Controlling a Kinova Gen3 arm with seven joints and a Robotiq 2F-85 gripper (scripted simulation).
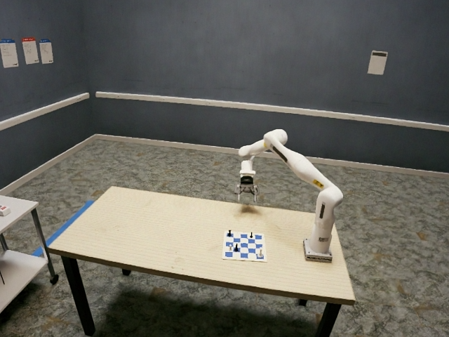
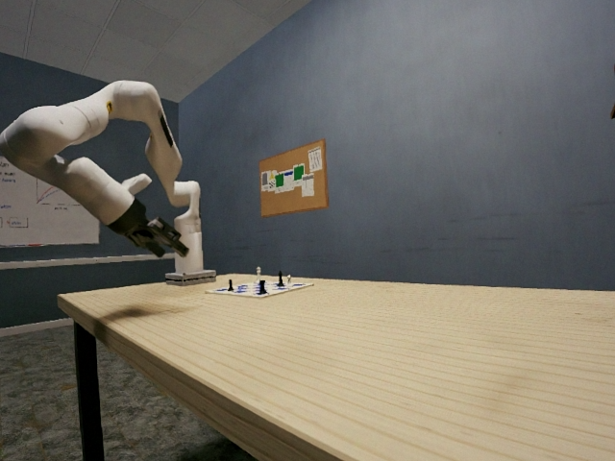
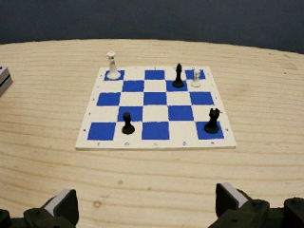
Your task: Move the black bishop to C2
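Wrist view shows our jaws spread wide with nothing between them, the two fingers framing the bottom edge above bare counter [image 3: 152, 171]. We hang in the air short of the board [image 3: 156, 143], which lies flat ahead of us. On it we count five pieces, all upright: a black pawn [image 3: 127, 123] and a black rook [image 3: 213, 121] on the near row, the black bishop [image 3: 179, 76] farther back on a blue square, a small white pawn [image 3: 196, 78] just beside it, and a white piece [image 3: 112, 64] at the far left corner. We cannot read the edge letters. From the top view the gripper [image 1: 247, 194] hovers well apart from the board, with the arm's base [image 1: 327, 258] near the board's side
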